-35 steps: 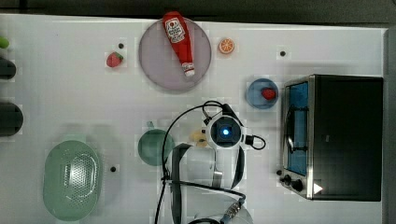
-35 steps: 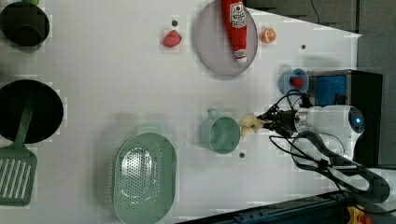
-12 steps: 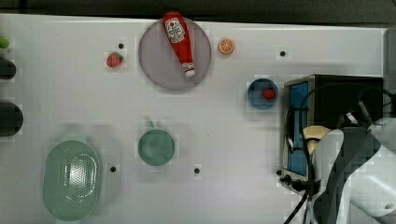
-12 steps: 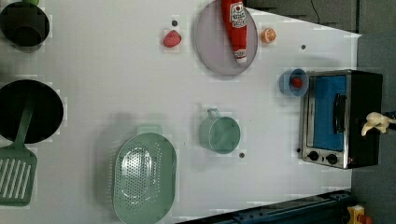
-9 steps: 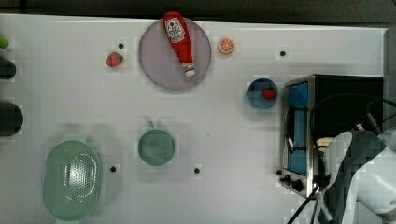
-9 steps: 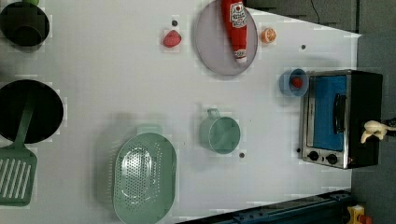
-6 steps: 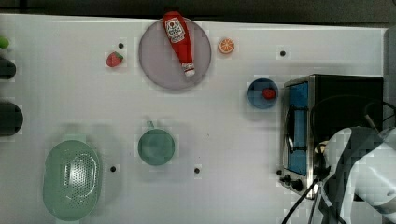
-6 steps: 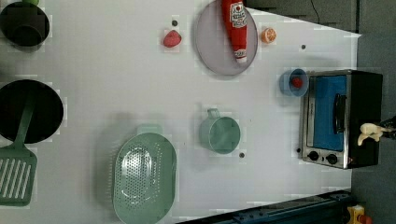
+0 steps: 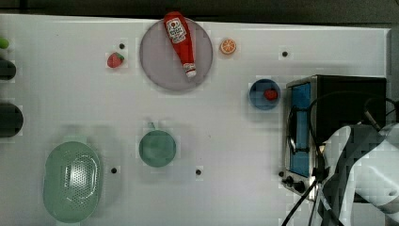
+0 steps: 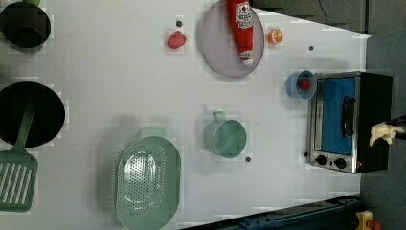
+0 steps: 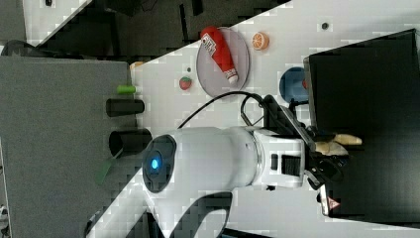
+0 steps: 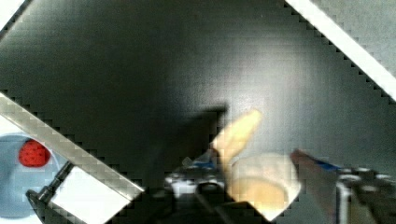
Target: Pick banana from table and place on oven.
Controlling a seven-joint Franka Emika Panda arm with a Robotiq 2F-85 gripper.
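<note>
The banana (image 11: 340,143) is at the gripper (image 11: 328,154), over the oven (image 11: 369,84). In the right view it sits above the black top, toward that top's 9 o'clock edge. In the left view it shows at the oven's 3 o'clock side, clear of the table (image 10: 119,72). In the wrist view its pale tip points out over the dark top.

The gripper has loosened, but I cannot tell whether the banana touches the top.

The banana is probably a light, hollow toy that is fairly stiff and not fragile. Its lumpy, curved skin may twist in a grip and rock or slide on the smooth top. The best hold is likely across its thick middle, not its tapered tip.
</note>
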